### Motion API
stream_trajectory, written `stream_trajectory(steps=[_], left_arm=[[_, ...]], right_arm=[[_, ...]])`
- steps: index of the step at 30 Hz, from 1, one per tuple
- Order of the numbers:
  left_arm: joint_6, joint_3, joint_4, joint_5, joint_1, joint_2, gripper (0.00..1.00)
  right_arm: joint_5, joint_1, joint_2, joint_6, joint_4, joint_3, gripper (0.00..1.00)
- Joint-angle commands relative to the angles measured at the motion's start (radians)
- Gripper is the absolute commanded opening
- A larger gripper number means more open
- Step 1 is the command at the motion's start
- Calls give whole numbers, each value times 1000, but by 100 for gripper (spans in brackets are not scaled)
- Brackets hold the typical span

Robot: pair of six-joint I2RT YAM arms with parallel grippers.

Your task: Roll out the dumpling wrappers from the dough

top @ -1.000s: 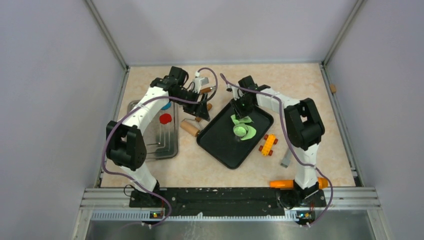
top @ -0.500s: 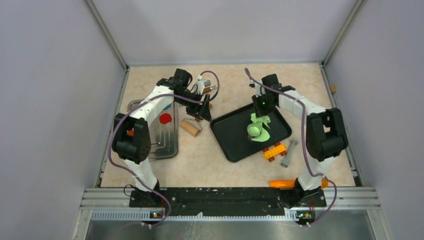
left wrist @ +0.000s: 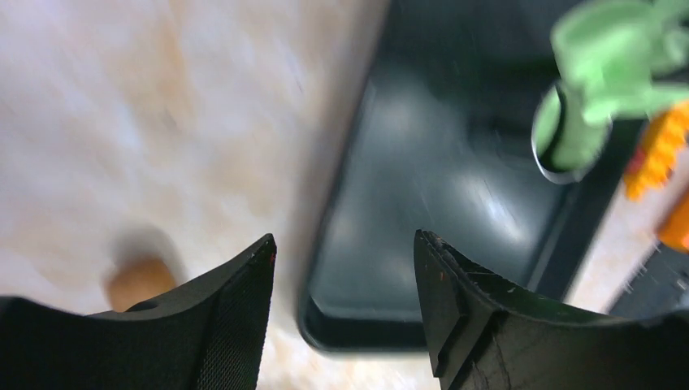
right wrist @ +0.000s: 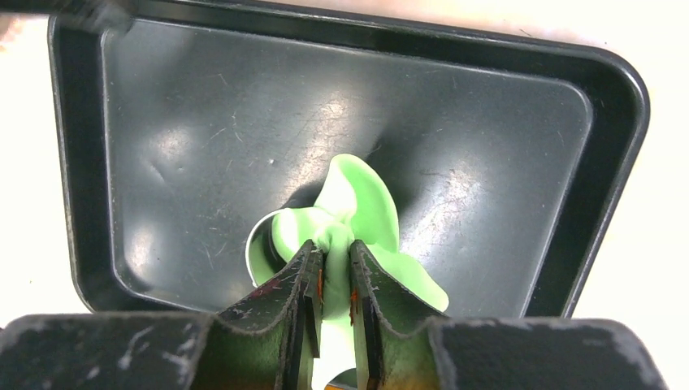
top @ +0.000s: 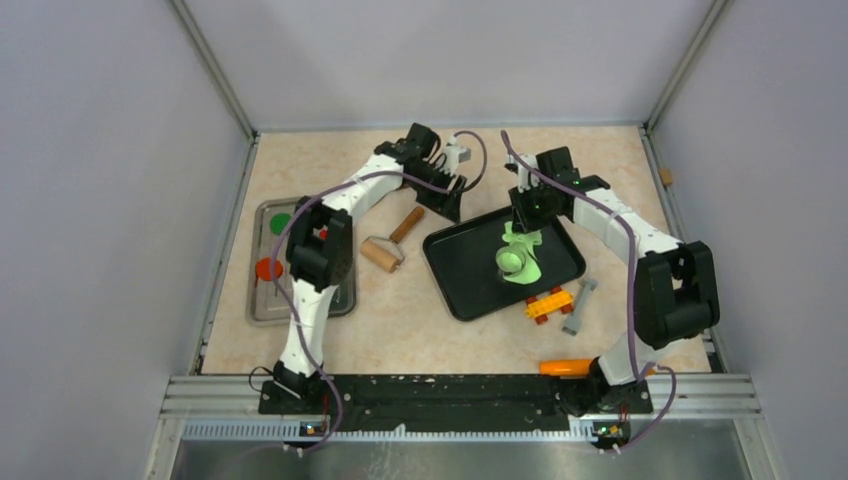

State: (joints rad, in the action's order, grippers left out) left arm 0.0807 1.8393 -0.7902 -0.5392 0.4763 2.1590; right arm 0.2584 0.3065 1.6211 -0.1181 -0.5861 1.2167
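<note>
**Room.** Pale grey walls close in the left, far and right sides. An aluminium rail (top: 460, 395) runs along the near edge and carries both arm bases.

**Surface.** Counter (top: 330, 170), beige with a marbled pattern.

**Items, left to right:**
- Steel tray (top: 300, 305) at the left, partly under the left arm. It holds a green disc (top: 282, 222) at its far end and a red disc (top: 268, 268) just near of that.
- Wooden rolling pin (top: 385, 250), lying on the counter between the two trays.
- Black tray (top: 460, 270), centre-right, set at a slant.
- Dough (top: 522, 262), a ragged lime-green sheet on the right half of the black tray, draped against a metal ring cutter (top: 508, 262).
- Orange and red toy block (top: 550, 302), touching the tray's near right edge.
- Grey piece (top: 580, 305), just right of the block.
- Orange object (top: 565, 367) by the right arm's base.
- Small brown bit (top: 666, 177) at the far right edge.

**Left hand** (left wrist: 343, 240): fingers apart with nothing between them, above the counter at the black tray's (left wrist: 422, 203) far left corner. Its view is blurred.

**Right hand** (right wrist: 333, 260): fingers pinched on an upturned fold of the dough (right wrist: 361, 195), over the tray's (right wrist: 617, 89) far right part. The ring cutter's rim (right wrist: 253, 240) shows just left of the fingers.
</note>
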Motion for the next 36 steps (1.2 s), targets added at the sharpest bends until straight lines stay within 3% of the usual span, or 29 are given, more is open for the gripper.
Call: stream_trajectory(steps=[1,5,15,20,26,30,36], left_arm=[[118,271,-3,52,-6,160,66],[169,384,-67,-4,3,254,67],[144,398,-67,15,56,327,61],[123,384,-59,63,62,327,48],[44,272,-63,212,45,249,15],[-31,108,-38,233,-1,149,0],[-78,-40,-24,218,-53,60,0]], right_arm=[[13,-34,-56,12,7,-24,19],[17,-57,-58,9,14,-50,18],[25,-79,-67,8,15,-88,18],[24,-78,-54,8,17,-79,18],[7,-85,-47,0,5,-67,17],[2,-111,-35,-3,2,-85,17],[-2,-138,-31,-1,-3,-94,17]])
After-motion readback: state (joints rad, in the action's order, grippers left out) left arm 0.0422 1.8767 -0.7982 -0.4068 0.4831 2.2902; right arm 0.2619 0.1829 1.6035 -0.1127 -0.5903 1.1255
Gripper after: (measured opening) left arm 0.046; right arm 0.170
